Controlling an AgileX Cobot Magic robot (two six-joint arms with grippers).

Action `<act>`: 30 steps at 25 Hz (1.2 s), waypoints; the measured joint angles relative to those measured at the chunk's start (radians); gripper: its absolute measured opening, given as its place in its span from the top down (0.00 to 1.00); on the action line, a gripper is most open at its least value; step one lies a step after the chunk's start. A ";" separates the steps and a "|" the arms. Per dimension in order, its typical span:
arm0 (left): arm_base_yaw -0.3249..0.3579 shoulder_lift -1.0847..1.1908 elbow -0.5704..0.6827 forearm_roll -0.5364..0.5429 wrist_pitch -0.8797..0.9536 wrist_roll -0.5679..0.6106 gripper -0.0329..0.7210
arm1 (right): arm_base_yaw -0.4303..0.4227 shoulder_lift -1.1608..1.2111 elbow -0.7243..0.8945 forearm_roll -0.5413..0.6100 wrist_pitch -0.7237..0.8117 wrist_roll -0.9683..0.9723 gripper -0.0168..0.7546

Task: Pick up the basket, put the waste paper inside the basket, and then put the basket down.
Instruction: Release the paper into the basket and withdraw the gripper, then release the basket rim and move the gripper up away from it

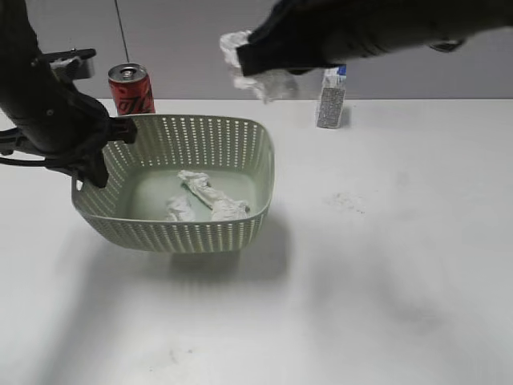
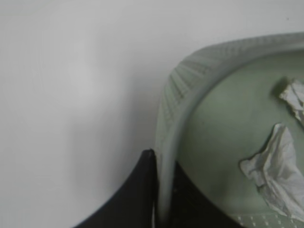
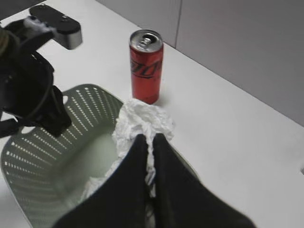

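Note:
The pale green basket (image 1: pixel 200 233) hangs tilted above the table, held at its left rim by my left gripper (image 1: pixel 94 164), which is shut on the basket wall (image 2: pixel 166 180). Two white waste paper wads (image 1: pixel 210 199) lie on the basket floor; they also show in the left wrist view (image 2: pixel 278 166). My right gripper (image 1: pixel 244 60) is shut on a third waste paper wad (image 1: pixel 268 82) and holds it in the air above the basket's far right corner. In the right wrist view the wad (image 3: pixel 142 124) sits between the fingers (image 3: pixel 151 142) over the basket (image 3: pixel 42 156).
A red soda can (image 1: pixel 131 88) stands behind the basket at the back left; it also shows in the right wrist view (image 3: pixel 146 65). A white-and-grey carton (image 1: pixel 330 98) stands upright at the back. The white table (image 1: pixel 385 265) spreads to the right and front.

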 joint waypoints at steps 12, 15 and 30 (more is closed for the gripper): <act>-0.017 0.000 0.000 -0.008 -0.044 0.001 0.96 | 0.041 0.339 -0.229 0.028 0.244 -0.073 0.26; -0.017 0.000 0.000 -0.008 -0.050 0.001 0.96 | 0.041 0.340 -0.234 0.038 0.248 -0.069 0.17; -0.020 0.148 -0.114 -0.076 -0.048 0.001 0.96 | -0.314 0.327 -0.422 0.037 0.513 0.000 0.21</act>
